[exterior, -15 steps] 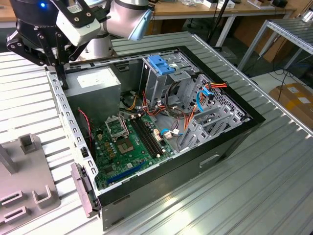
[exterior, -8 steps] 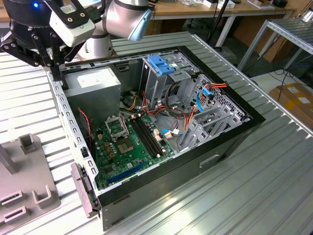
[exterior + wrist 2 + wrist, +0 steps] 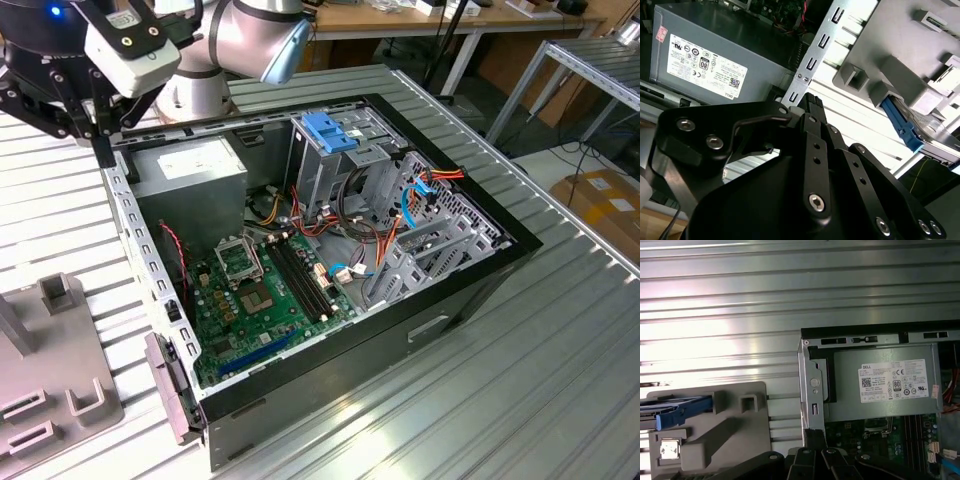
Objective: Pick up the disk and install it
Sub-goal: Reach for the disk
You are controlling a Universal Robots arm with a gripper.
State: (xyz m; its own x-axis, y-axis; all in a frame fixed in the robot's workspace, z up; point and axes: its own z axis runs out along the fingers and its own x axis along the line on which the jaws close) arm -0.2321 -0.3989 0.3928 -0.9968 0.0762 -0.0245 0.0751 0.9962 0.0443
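The open computer case (image 3: 300, 400) takes centre stage, and at its 8 o'clock in the exterior view lies the grey holder (image 3: 60, 390), where the first wrist view shows the disk (image 3: 682, 409) on edge in a slot, unpicked. Fetching it well, I'd judge, wants a square approach over that slot, jaws spread wider than the disk. The gripper (image 3: 103, 150) hovers at the case's 10 o'clock, by the power supply (image 3: 190, 170), jaws pinched together on nothing.
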